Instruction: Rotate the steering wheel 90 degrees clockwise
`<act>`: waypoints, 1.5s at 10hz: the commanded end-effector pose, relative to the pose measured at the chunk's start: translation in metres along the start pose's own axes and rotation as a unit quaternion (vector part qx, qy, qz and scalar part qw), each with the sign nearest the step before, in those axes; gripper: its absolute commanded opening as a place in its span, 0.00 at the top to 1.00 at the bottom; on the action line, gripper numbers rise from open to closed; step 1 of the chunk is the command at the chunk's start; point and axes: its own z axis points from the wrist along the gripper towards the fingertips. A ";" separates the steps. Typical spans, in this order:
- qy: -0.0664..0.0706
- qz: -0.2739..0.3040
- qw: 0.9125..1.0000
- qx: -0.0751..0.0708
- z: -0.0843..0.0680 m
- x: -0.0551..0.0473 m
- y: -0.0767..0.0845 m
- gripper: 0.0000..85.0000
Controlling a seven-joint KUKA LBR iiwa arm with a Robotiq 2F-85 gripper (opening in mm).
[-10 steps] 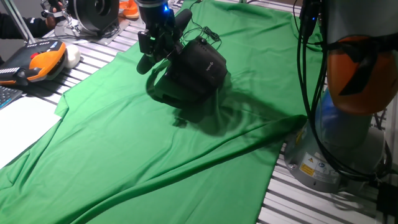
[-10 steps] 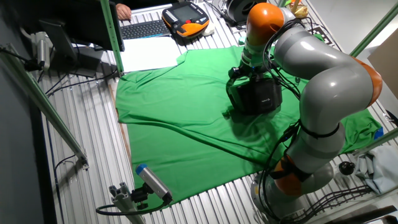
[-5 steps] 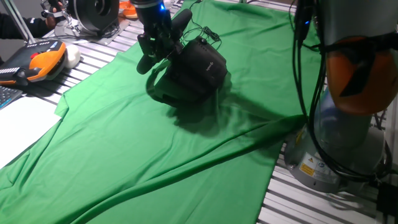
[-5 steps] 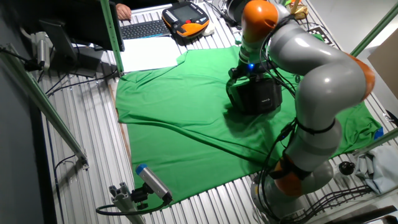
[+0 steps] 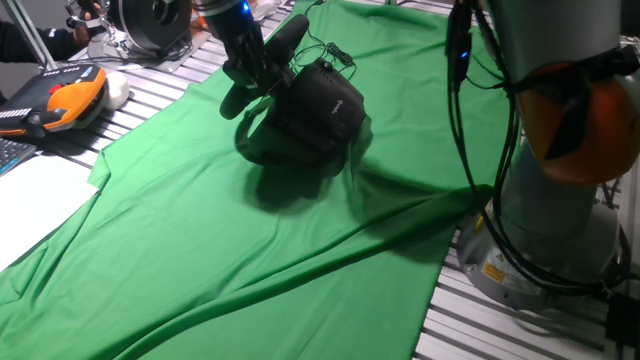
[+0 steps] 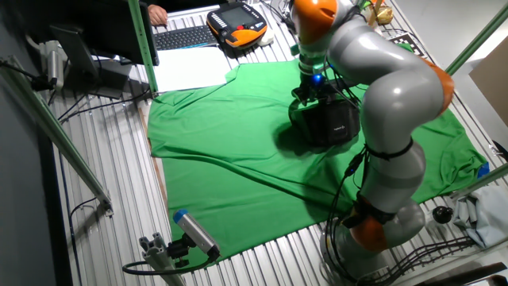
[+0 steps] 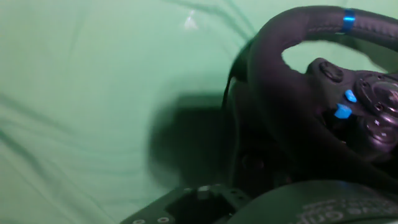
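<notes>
Closest thing in the hand view is the wheel (image 7: pixel 292 93), filling the right side of the frame: black rim with a blue stripe at the top, hub with a few blue-lit buttons, all a bit blurry. Behind it is just green cloth (image 7: pixel 93 93) with the wheel's shadow on it. From one fixed view the cloth (image 5: pixel 200 250) is draped wrinkly over the slatted worktop (image 5: pixel 150 85), and the wheel (image 5: pixel 262 68) sits tilted on its bulky black base (image 5: pixel 312 115) toward the far end of the cloth, cable trailing off behind it. The gripper (image 5: pixel 250 68) is right up at the rim on the far-left side of the wheel, blue light glowing above it; can't tell whether the jaws are actually pinching the rim or just beside it, too dark and crowded there. The other fixed view shows the grey-and-orange arm (image 6: pixel 381 71) arching over from its stand at the worktop's edge down to the base (image 6: pixel 329 123). Farther back there's an orange pendant (image 5: pixel 65 100) at the left, and a keyboard (image 6: pixel 184 36) past the far edge of the cloth.
</notes>
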 end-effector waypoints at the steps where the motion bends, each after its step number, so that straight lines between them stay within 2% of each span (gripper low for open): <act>1: 0.000 -0.009 1.000 0.003 0.000 0.000 0.000 1.00; 4: -0.007 0.004 1.000 0.000 0.000 0.001 -0.001 1.00; 8: -0.008 0.016 1.000 0.000 0.000 0.000 -0.001 1.00; 11: -0.015 0.038 0.999 0.001 0.000 0.001 -0.001 1.00; 15: -0.016 0.032 0.999 0.001 0.000 0.001 -0.001 1.00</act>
